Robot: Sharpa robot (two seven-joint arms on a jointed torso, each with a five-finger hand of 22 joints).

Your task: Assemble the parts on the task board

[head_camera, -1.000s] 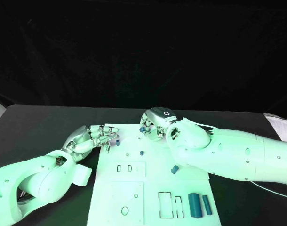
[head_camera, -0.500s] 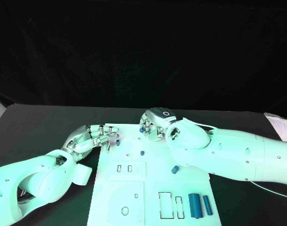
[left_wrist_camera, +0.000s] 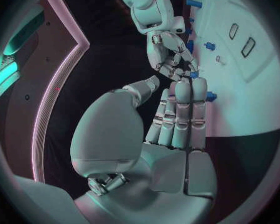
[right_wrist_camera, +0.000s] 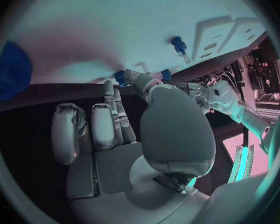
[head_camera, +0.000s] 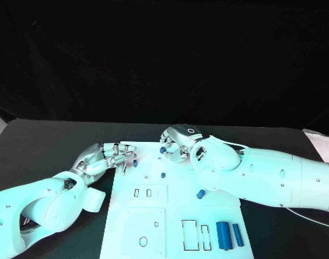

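- Head view shows the left hand (head_camera: 106, 157) at the far left corner of the white board (head_camera: 134, 232), fingers partly open above the board, with a small blue peg (head_camera: 135, 161) just beside its fingertips; I judge it not grasped.
- The right hand (head_camera: 182, 144) sits across from it at the board's far edge, fingers bent down on another small blue piece (head_camera: 163, 149). The fingers are opening to let it go, though the contact itself is partly hidden.
- Left wrist view has the left hand's fingertips (left_wrist_camera: 190, 87) right at the board's edge with a blue peg (left_wrist_camera: 210, 96) just beside them, and the right hand reaching in from beyond.
- Between the 2 hands, nearer the robot, a short blue peg (head_camera: 163, 175) stands in the board; nearer still lies a loose blue piece (head_camera: 200, 193).
- Well behind the right hand, at the board's near edge, 2 blue bars (head_camera: 224, 235) lie side by side next to 2 outlined slots (head_camera: 189, 234).
- Risks, as I judge them:
  - the hands work close together, so a sideways move by either could knock the other's fingers and jar a peg loose;
  - a peg tilted in the fingertips could jam at its hole or slip out and roll off the board's far edge;
  - the right forearm hangs over the loose piece and could sweep it away.
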